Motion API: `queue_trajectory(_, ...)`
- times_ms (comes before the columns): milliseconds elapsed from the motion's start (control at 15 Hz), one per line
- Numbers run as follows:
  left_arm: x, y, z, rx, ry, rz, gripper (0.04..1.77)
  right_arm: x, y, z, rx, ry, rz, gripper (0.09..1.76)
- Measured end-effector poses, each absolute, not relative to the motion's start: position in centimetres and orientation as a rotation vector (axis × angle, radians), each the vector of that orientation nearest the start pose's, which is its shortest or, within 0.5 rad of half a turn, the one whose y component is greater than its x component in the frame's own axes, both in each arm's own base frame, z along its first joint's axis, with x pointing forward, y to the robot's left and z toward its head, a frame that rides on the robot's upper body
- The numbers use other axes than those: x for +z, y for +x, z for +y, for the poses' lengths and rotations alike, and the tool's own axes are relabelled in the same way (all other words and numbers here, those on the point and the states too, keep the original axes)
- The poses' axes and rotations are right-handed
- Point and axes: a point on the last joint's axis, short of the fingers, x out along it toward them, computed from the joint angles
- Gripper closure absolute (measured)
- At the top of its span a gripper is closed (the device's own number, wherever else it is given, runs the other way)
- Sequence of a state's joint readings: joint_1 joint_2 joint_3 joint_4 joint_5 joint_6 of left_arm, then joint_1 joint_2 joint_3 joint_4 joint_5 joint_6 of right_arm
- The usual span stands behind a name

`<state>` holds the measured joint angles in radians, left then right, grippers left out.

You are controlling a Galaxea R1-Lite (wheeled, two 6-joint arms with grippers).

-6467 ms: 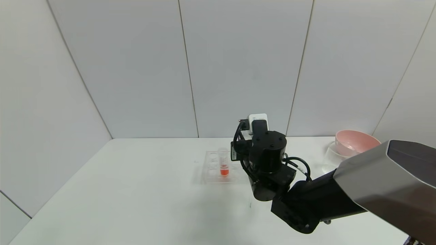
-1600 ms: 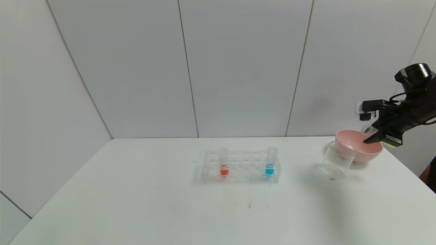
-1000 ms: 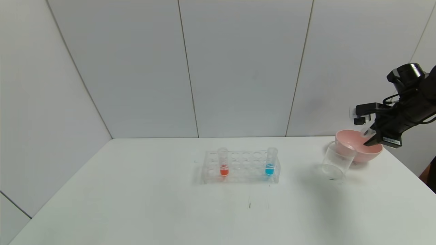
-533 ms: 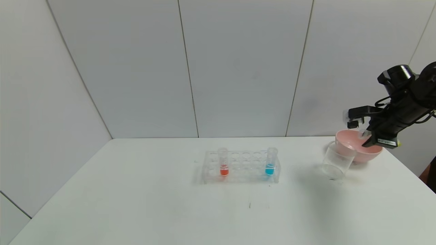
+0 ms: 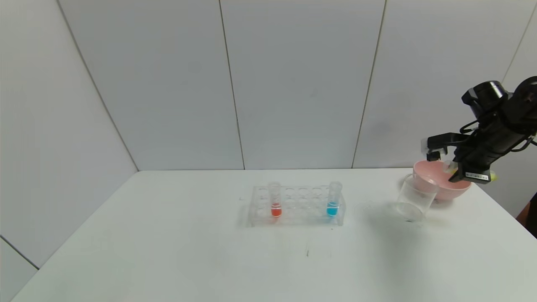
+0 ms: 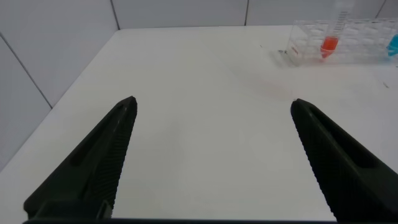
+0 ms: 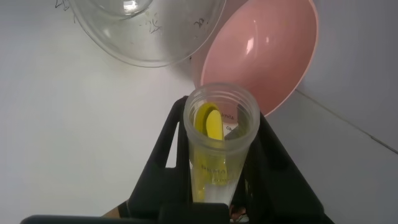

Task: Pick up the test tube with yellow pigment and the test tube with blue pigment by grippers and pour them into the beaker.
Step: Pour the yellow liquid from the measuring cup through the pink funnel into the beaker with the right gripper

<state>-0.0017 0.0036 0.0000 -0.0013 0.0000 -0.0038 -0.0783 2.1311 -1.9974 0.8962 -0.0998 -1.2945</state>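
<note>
Yellow pigment in the clear test tube (image 7: 219, 142), pink bowl (image 7: 261, 56), black tool (image 7: 217, 180), blue-filled tube (image 5: 333, 204).

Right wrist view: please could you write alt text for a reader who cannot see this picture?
The right gripper is shut on the test tube with yellow pigment, whose open mouth faces the camera, with yellow liquid lying along its inner wall. Beyond it, on the white table, are the clear beaker and, beside it, a pink bowl.

The right claw (image 5: 452, 170) grips the test tube with yellow pigment (image 5: 449, 167) — tilted over the pink bowl (image 5: 436, 188).
</note>
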Motion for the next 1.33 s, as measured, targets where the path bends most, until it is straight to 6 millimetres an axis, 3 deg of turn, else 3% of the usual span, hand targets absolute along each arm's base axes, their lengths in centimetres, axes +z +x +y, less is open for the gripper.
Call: queue_trajectory(1333,7.6,-2.3,0.0,-0.002,-0.004,0.002,0.05,21.4,39.9,-1.1,0.425,-1.352,1.086,1.29)
